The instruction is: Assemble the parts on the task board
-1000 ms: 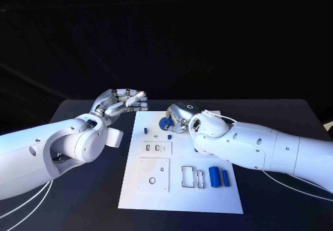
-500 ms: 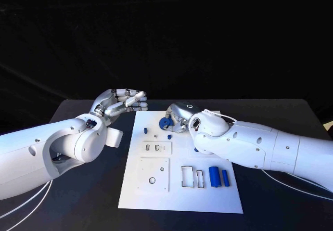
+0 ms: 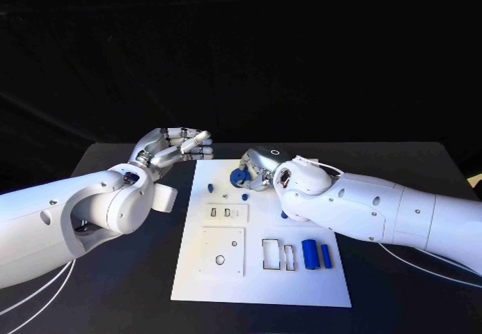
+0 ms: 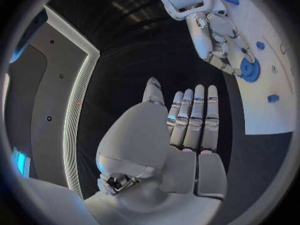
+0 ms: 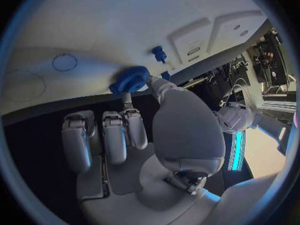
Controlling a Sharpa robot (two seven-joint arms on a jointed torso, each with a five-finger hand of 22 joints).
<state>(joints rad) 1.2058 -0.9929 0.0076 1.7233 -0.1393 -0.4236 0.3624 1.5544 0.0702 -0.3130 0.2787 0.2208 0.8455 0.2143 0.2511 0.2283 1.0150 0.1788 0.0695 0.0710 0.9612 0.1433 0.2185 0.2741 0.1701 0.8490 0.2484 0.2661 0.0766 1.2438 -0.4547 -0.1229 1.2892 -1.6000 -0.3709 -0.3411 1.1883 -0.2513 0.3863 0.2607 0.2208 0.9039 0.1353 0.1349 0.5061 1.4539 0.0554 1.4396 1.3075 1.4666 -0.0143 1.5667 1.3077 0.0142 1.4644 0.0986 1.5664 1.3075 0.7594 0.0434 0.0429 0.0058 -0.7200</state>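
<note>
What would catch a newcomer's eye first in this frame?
The right robot hand at the far end of the white board, its fingers on a blue gear there. Next, the left robot hand, held empty above the table just off the board's far left corner, fingers straight and together. Then two blue cylinders lying side by side near the board's near right part.

A robotics lab: black-draped table [image 3: 120,278], dark backdrop, white task board [image 3: 261,278] with machined cutouts.

One task board [image 3: 263,278], two hands [image 3: 179,147].
</note>
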